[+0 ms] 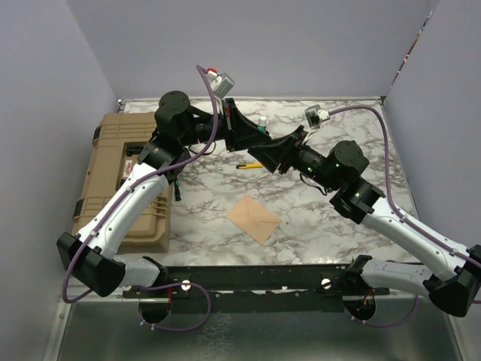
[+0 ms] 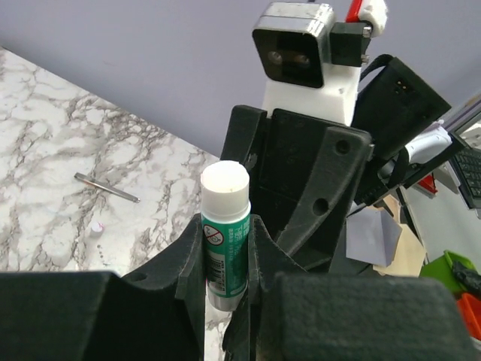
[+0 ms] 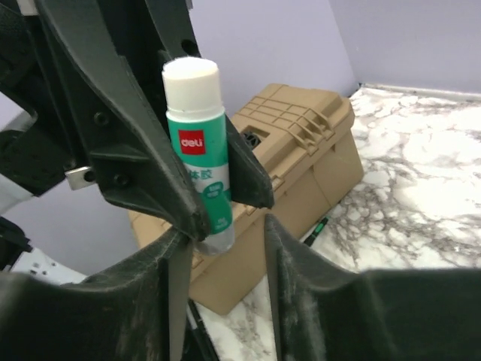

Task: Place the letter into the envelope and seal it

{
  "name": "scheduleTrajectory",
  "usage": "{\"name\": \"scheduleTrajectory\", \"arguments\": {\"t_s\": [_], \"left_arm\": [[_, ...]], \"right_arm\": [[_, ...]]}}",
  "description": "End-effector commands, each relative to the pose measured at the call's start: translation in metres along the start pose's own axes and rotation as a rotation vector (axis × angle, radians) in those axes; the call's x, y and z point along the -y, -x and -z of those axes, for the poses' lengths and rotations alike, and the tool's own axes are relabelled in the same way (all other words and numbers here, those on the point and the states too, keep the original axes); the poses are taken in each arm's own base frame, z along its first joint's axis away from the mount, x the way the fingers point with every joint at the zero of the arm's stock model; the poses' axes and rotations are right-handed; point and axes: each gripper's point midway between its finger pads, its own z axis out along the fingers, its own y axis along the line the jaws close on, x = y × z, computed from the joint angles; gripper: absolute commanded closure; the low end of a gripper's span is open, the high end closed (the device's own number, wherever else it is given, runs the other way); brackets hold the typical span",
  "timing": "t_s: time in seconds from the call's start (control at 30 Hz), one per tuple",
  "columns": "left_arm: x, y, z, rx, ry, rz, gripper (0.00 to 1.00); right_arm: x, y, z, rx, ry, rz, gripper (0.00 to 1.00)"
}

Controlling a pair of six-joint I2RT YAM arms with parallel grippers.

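Left hand [image 2: 225, 252] clamped, right hand [image 3: 225, 233] parted, both raised, facing.

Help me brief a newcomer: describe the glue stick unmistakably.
Look above the far side of the white marbled table. There the left gripper is shut on an upright cylindrical glue stick, green-labelled with a white top. Unlike the flat tan envelope and yellow pencil, it is off the table.

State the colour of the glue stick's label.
The glue stick has a green label; clearest in right wrist view.

The glue stick [image 3: 197, 150] carries a red "deli" brand patch on its green label, with white Chinese characters below, partly hidden.
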Motion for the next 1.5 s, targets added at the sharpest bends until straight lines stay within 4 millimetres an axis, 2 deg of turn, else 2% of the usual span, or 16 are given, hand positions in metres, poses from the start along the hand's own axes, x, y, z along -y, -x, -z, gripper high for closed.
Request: {"name": "scheduleTrajectory", "arguments": {"t_s": [0.0, 0.13, 0.3, 0.5, 0.73, 0.93, 1.03, 1.1, 1.13, 1.2, 1.3, 1.37, 1.47], "left_arm": [[0.024, 0.01, 0.008, 0.027, -0.067, -0.055, 1.0], [0.023, 0.009, 0.008, 0.033, -0.068, -0.039, 1.0], [0.023, 0.009, 0.007, 0.051, -0.072, -0.003, 0.97], [0.019, 0.004, 0.007, 0.072, -0.071, 0.052, 0.79], [0.015, -0.004, 0.008, 0.082, -0.07, 0.085, 0.74], [0.016, -0.009, 0.009, 0.082, -0.077, 0.091, 0.66], [0.016, -0.011, 0.01, 0.081, -0.08, 0.09, 0.67], [0.016, -0.01, 0.01, 0.086, -0.079, 0.084, 0.75], [0.016, -0.01, 0.01, 0.088, -0.078, 0.082, 0.82], [0.014, -0.008, 0.009, 0.1, -0.066, 0.075, 0.99], [-0.004, -0.008, 0.01, 0.122, 0.026, 0.079, 1.0], [-0.028, -0.012, 0.012, 0.122, 0.158, 0.085, 1.0], [-0.077, -0.018, 0.025, 0.138, 0.428, 0.101, 1.0]], "right_arm": [[-0.016, 0.017, -0.006, 0.047, 0.06, -0.027, 0.66], [-0.016, 0.019, -0.006, 0.069, 0.061, -0.034, 0.87], [-0.016, 0.029, -0.002, 0.139, 0.063, -0.055, 0.96], [-0.021, 0.037, -0.001, 0.194, 0.096, -0.07, 0.97], [-0.027, 0.043, -0.001, 0.221, 0.128, -0.067, 0.97], [-0.027, 0.042, -0.001, 0.23, 0.134, -0.076, 0.97], [-0.03, 0.041, -0.001, 0.225, 0.156, -0.075, 0.97], [-0.03, 0.038, -0.003, 0.21, 0.156, -0.078, 0.96], [-0.029, 0.036, -0.004, 0.197, 0.151, -0.083, 0.96], [-0.024, 0.028, -0.005, 0.16, 0.121, -0.087, 0.92], [-0.005, 0.004, -0.005, 0.05, 0.025, -0.077, 0.73], [0.017, -0.023, -0.002, -0.057, -0.078, -0.088, 0.59], [0.058, -0.067, 0.01, -0.201, -0.293, -0.143, 0.48]]}}
